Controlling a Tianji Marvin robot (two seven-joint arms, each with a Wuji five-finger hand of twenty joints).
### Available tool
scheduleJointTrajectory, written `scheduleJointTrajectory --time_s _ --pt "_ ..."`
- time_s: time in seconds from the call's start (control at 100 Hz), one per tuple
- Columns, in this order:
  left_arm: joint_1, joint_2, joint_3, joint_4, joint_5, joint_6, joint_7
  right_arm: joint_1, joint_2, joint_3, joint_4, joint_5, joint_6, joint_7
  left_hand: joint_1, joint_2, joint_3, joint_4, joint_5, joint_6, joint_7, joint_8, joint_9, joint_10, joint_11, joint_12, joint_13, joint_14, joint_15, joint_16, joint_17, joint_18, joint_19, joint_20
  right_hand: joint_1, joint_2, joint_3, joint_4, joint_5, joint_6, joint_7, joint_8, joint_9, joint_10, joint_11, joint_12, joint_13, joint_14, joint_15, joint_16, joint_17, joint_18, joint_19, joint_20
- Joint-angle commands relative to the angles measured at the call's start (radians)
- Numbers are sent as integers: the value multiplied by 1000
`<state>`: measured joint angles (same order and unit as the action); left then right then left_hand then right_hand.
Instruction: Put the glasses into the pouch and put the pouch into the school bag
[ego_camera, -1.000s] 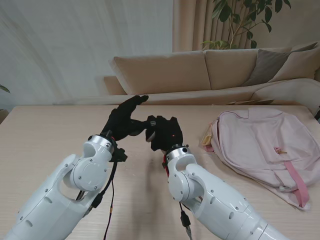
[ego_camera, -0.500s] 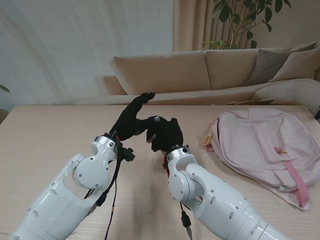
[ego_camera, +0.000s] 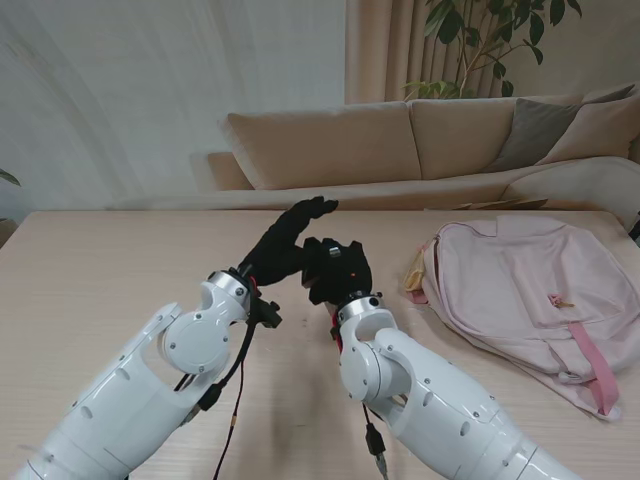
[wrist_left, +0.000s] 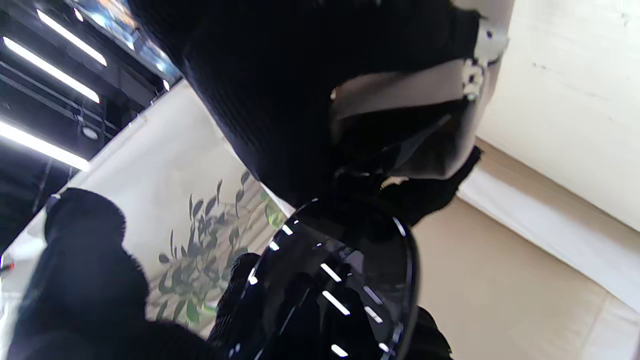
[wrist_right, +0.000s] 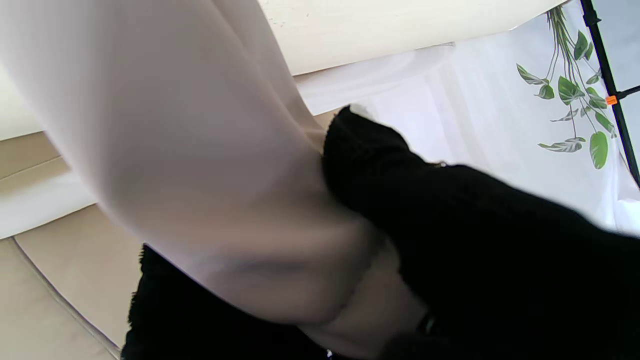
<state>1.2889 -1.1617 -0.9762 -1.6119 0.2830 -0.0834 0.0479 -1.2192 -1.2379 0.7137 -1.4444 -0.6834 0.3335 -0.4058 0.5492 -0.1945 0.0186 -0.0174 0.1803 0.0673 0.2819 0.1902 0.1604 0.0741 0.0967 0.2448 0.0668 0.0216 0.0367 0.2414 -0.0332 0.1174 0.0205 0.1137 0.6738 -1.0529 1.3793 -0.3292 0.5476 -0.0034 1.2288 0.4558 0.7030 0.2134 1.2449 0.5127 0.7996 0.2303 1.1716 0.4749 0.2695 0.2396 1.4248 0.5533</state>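
Holding both hands raised mid-bench, my left hand meets my right hand; the school bag lies well apart to the right with bare bench between. Left wrist: my fingers pinch the glasses, not yet pouched. Right wrist: the pale pouch is gripped.

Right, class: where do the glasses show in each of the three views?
Stand view: not visible, hidden between the left hand and right hand.
Left wrist view: the glasses, one dark lens close up.
Right wrist view: not visible.
Shared landmark: the plant.
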Motion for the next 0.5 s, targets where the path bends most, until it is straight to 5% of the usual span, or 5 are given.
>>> scheduleJointTrajectory --time_s 0.0,0.03,0.09,0.16,0.49 --pt "-4 4 15 14 -6 -4 -81 7 -20 -7 -41 -6 -12 7 -32 45 -24 21 -24 -57 -2 4 -15 -56 -24 -30 -15 -46 -9 -23 -15 30 -41 -40 21 76 69 12 11 -24 39 -4 27 -12 43 23 26 -125 139 22 4 -28 32 16" --pt "-2 6 13 11 -1 -9 -79 7 -20 -6 -40 -6 -12 6 -29 44 -26 21 -24 -81 21 16 -16 -59 -17 -9 -12 -33 8 -5 -21 58 -23 -15 20 77 68 13 13 -26 40 -4 28 -13 44 24 28 -126 141 22 6 -28 33 16" --pt "8 -4 5 7 24 -16 -26 7 -20 -1 -39 -5 -16 3 -4 -6 -22 26 7 -112 143 80 13 -50 68 60 40 9 65 43 -5 119 51 131 20 77 66 13 18 -31 44 -3 34 -15 46 25 33 -127 143 20 8 -27 34 16" --pt "28 -17 -14 -9 46 -15 49 6 -19 5 -40 -2 -20 4 19 -47 -14 29 33 -133 209 121 37 -54 148 81 77 40 130 87 26 154 98 208 19 75 65 13 23 -38 47 -5 42 -17 47 22 42 -128 144 17 14 -26 36 17" --pt "173 -14 -160 -190 77 94 100 -6 -32 28 -56 51 -20 -12 52 -142 -19 11 -27 -107 182 120 28 -49 125 81 55 75 190 122 8 169 252 325 11 77 66 11 36 -75 63 -6 56 -38 53 14 56 -137 139 3 30 -25 34 16"
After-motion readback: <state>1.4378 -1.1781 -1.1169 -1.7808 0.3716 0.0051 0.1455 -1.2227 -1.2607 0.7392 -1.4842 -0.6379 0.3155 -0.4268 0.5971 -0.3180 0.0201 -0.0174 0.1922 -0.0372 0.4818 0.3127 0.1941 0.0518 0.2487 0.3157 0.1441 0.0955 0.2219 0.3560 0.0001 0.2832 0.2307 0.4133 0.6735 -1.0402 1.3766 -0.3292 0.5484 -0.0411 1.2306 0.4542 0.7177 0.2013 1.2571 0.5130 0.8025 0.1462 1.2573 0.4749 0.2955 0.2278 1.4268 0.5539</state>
